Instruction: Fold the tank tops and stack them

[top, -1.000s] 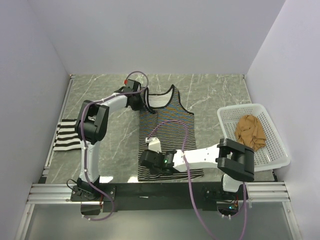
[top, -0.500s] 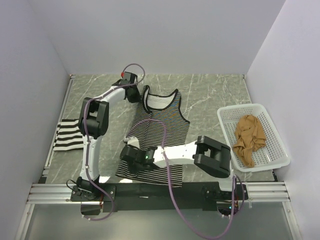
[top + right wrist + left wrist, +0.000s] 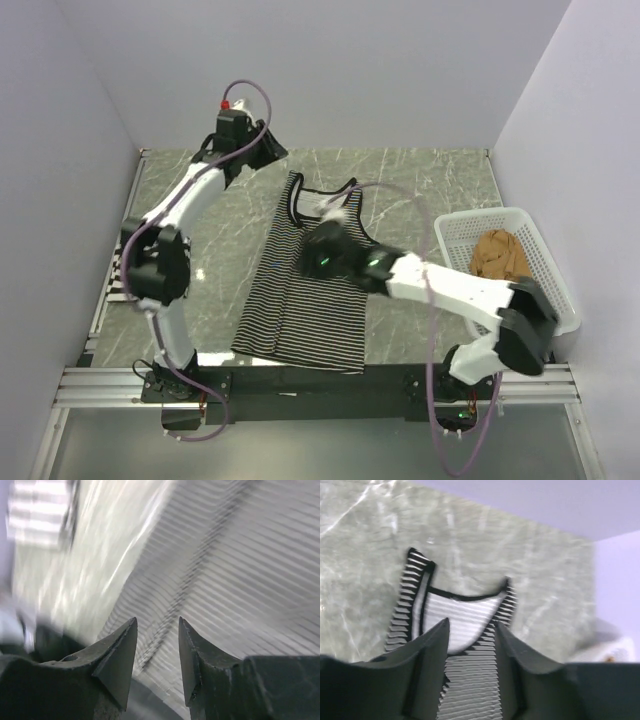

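Thin-striped tank top (image 3: 310,300): spread flat in the middle of the tabletop (image 3: 430,180). Its black-trimmed straps and neckline point toward the far edge, and its hem lies close to the near edge, skewed slightly toward the near-left corner.
Bold-striped tank top (image 3: 117,285): lies at the left edge of the tabletop, mostly hidden behind the left arm's elbow.
Tan tank top (image 3: 500,255): crumpled inside the white mesh basket (image 3: 480,213), which stands at the right edge of the tabletop.
Left gripper (image 3: 470,630): raised over the far-left part of the tabletop, beyond the straps of the thin-striped tank top. Its fingers stand apart with nothing between them, and the neckline shows below through the gap.
Right gripper (image 3: 157,625): reaches across from the right and hangs above the upper body of the thin-striped tank top. Its fingers are parted and empty, with only blurred striped cloth underneath.
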{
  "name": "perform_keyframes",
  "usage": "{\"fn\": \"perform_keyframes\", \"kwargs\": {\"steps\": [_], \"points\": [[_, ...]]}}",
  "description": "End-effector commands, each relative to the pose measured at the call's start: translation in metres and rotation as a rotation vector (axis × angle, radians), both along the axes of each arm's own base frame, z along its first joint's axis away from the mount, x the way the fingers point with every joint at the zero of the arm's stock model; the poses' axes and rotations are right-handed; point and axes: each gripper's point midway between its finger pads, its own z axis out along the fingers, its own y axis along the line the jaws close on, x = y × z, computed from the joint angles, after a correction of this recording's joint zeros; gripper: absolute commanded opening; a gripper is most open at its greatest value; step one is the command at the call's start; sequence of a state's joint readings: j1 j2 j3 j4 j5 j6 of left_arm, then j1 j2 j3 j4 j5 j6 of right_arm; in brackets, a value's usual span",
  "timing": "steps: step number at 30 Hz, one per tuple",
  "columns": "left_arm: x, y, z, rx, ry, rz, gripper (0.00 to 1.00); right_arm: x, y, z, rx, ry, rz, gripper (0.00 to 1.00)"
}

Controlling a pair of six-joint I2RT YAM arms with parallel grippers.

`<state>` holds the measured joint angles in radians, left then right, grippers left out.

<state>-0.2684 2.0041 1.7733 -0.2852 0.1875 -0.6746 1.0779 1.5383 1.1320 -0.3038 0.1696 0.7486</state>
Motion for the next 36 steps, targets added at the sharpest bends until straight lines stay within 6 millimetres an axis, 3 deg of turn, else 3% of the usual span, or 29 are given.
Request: {"fn": "perform_keyframes", "kwargs": {"steps": [1,2,3,4,5,6,7,8,9,12,14,20,25,29,31,32,36], "points": [[-0.041,-0.013,0.036,-0.096,-0.046,-0.019,0.42,0.049,-0.083,-0.003,-0.070,-0.026,-0.198,0.46],[-0.062,-0.024,0.046,-0.104,-0.063,-0.042,0.40,0.069,-0.112,-0.007,-0.097,-0.023,-0.281,0.46],[-0.079,-0.028,0.020,-0.094,-0.020,-0.047,0.38,0.074,-0.127,-0.011,-0.118,-0.024,-0.301,0.46],[-0.092,-0.034,0.014,-0.089,-0.012,-0.059,0.34,0.082,-0.140,-0.015,-0.126,-0.021,-0.329,0.46],[-0.114,-0.047,0.022,-0.092,-0.032,-0.090,0.33,0.099,-0.163,-0.018,-0.113,-0.004,-0.392,0.46],[-0.133,-0.050,-0.003,-0.086,0.015,-0.099,0.32,0.104,-0.173,-0.027,-0.126,0.015,-0.398,0.46],[-0.146,-0.054,-0.007,-0.095,0.015,-0.111,0.31,0.111,-0.183,-0.033,-0.123,0.034,-0.417,0.45],[-0.168,-0.065,0.003,-0.121,-0.007,-0.149,0.30,0.120,-0.190,-0.036,-0.115,0.034,-0.434,0.45],[-0.185,-0.066,-0.017,-0.127,0.026,-0.154,0.29,0.132,-0.206,-0.048,-0.126,0.069,-0.466,0.45],[-0.236,-0.091,-0.027,-0.135,0.030,-0.242,0.31,0.152,-0.220,-0.069,-0.120,0.124,-0.488,0.45],[-0.272,-0.115,-0.035,-0.110,0.050,-0.335,0.32,0.160,-0.224,-0.077,-0.128,0.140,-0.499,0.44],[-0.354,-0.154,-0.080,-0.037,0.136,-0.511,0.40,0.168,-0.234,-0.098,-0.176,0.172,-0.532,0.44],[-0.393,-0.171,-0.101,0.021,0.173,-0.567,0.43,0.174,-0.235,-0.117,-0.184,0.205,-0.543,0.43],[-0.422,-0.186,-0.115,0.065,0.182,-0.627,0.45,0.178,-0.238,-0.126,-0.171,0.221,-0.556,0.35],[-0.434,-0.190,-0.123,0.102,0.198,-0.652,0.46,0.179,-0.239,-0.128,-0.166,0.228,-0.559,0.24],[-0.443,-0.195,-0.128,0.128,0.193,-0.665,0.47,0.179,-0.239,-0.131,-0.165,0.232,-0.558,0.12],[-0.465,-0.200,-0.140,0.180,0.194,-0.699,0.48,0.179,-0.241,-0.128,-0.120,0.226,-0.557,0.00]]}}
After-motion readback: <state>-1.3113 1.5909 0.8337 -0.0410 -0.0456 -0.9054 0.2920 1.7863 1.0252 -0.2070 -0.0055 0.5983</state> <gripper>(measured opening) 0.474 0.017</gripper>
